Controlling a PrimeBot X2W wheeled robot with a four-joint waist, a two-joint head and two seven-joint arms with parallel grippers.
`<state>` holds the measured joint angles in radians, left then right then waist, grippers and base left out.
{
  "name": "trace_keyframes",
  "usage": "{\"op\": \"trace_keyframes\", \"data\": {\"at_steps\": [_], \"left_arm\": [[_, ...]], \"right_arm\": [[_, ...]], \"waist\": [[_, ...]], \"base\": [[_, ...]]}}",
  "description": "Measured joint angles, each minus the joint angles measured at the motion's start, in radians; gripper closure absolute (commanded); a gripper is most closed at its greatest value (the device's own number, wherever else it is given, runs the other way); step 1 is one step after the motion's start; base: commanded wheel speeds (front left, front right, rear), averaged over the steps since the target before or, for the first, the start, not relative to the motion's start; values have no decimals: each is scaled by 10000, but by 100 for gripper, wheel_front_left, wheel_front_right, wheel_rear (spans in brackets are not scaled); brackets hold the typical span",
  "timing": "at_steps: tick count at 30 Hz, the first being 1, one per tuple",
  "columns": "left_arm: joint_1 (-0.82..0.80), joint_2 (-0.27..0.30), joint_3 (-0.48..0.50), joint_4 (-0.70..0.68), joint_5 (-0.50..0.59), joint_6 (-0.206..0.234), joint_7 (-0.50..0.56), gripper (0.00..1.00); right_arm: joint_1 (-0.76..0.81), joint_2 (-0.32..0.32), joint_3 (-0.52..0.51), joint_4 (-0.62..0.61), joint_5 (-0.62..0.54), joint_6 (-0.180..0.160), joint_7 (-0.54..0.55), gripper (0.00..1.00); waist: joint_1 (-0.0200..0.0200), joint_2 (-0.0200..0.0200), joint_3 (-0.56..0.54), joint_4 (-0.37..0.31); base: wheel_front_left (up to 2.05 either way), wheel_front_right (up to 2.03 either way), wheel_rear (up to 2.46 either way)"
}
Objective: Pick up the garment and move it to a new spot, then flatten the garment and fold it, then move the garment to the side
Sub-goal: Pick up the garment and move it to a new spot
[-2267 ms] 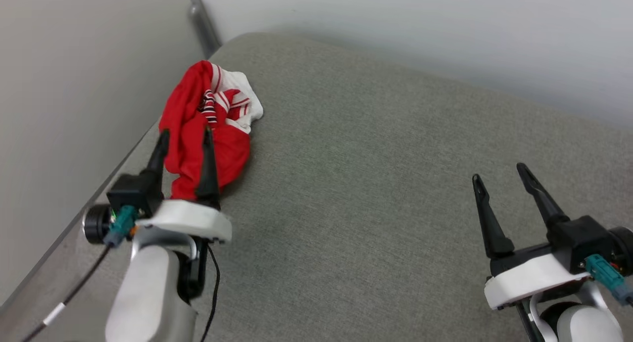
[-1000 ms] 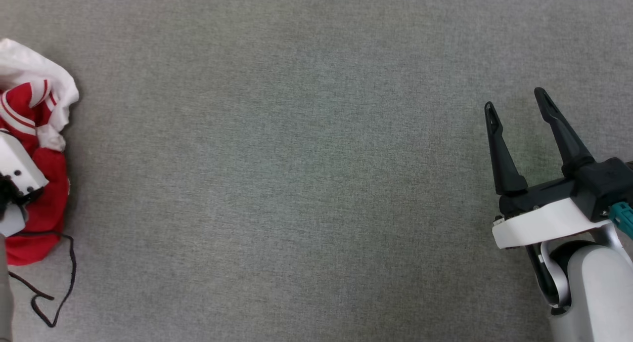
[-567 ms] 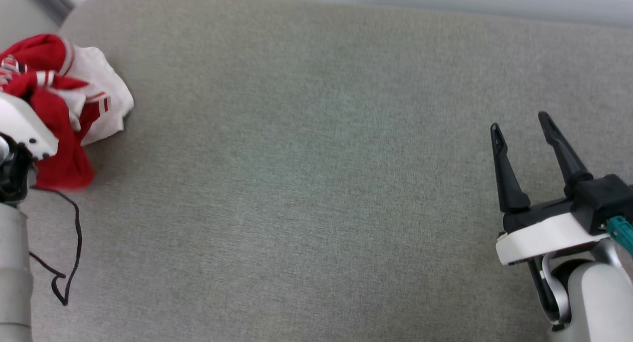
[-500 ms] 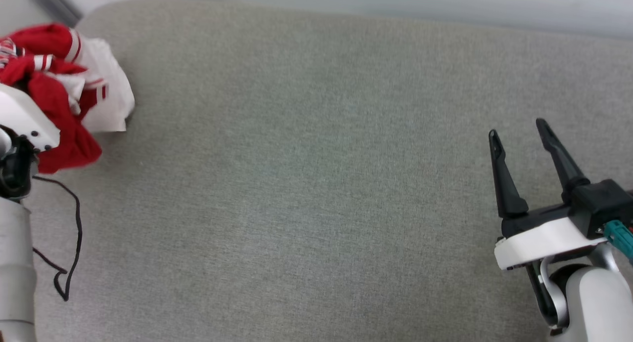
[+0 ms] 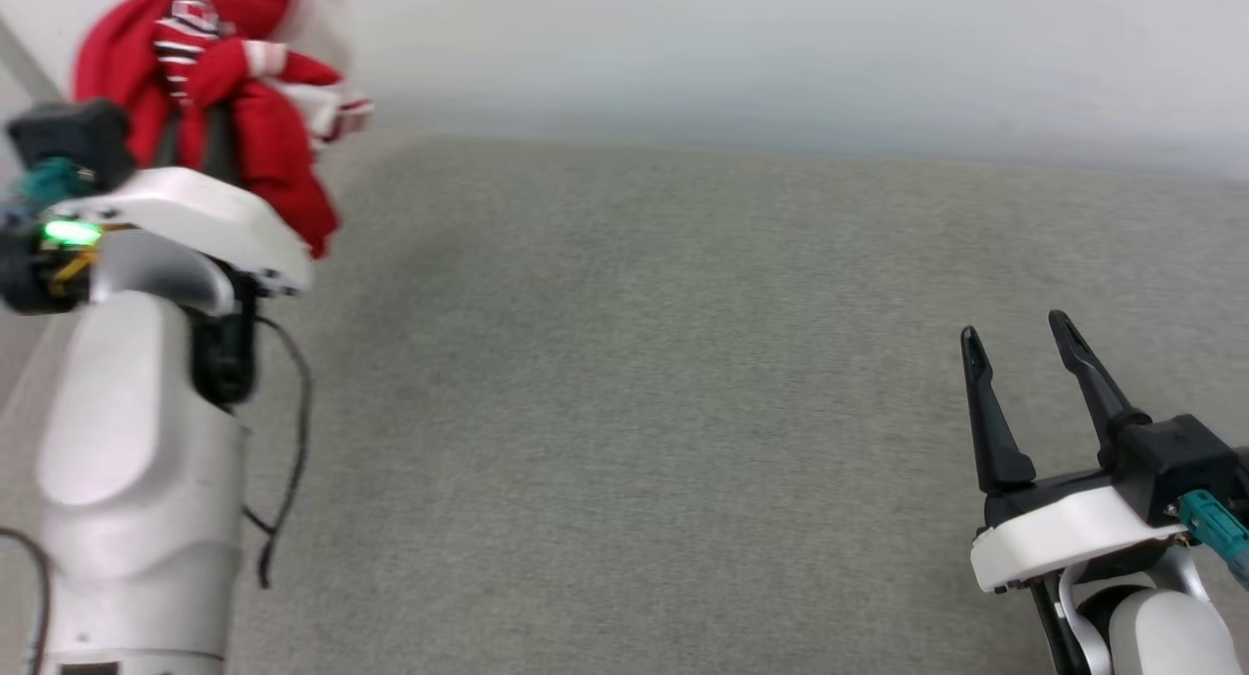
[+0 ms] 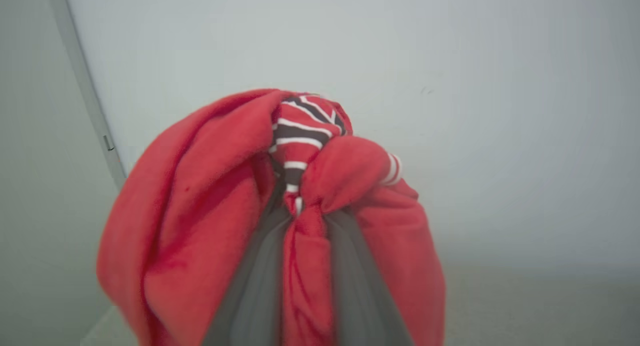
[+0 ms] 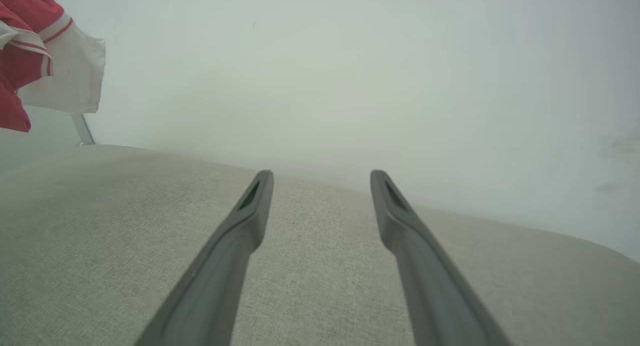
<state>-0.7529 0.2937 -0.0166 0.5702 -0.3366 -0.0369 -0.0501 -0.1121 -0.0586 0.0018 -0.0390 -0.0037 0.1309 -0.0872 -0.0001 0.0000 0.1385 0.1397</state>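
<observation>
- The left jaws are pinched on a fold of the garment (image 6: 200,211). The two dark fingers (image 6: 252,291) run up into the bunched red cloth, with a striped strip between them.
- The garment (image 5: 244,99) hangs in a crumpled bundle off the bench (image 5: 624,412), at the far left against the pale wall (image 5: 781,51). A white sleeve section (image 7: 70,71) dangles from it.
- The right jaws are spread wide with nothing between them. Their fingers (image 7: 240,236) hover well above the bench's near right part, well apart from the garment.
- A black cable (image 5: 288,431) loops beside the left forearm (image 5: 137,480).
</observation>
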Motion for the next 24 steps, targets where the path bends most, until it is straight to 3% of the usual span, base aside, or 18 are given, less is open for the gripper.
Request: {"op": "trace_keyframes", "data": {"at_steps": [12, 20, 24], "left_arm": [[1114, -2146, -2109, -740, -197, -610, -389, 100], [2883, -2429, -4466, -652, -742, -773, 136, 100], [3949, -2449, -5534, -679, -1229, -644, 552, 100]], "right_arm": [[310, 58, -67, -159, 284, 0, 171, 0], [498, 61, -69, 15, 700, 0, 0, 0], [526, 61, -38, 115, 798, 0, -100, 0]], "waist": [[0, 0, -268, -1817], [1, 0, -58, -2770], [0, 0, 42, -2978]], "base": [[0, 0, 0], [0, 0, 0], [0, 0, 0]]}}
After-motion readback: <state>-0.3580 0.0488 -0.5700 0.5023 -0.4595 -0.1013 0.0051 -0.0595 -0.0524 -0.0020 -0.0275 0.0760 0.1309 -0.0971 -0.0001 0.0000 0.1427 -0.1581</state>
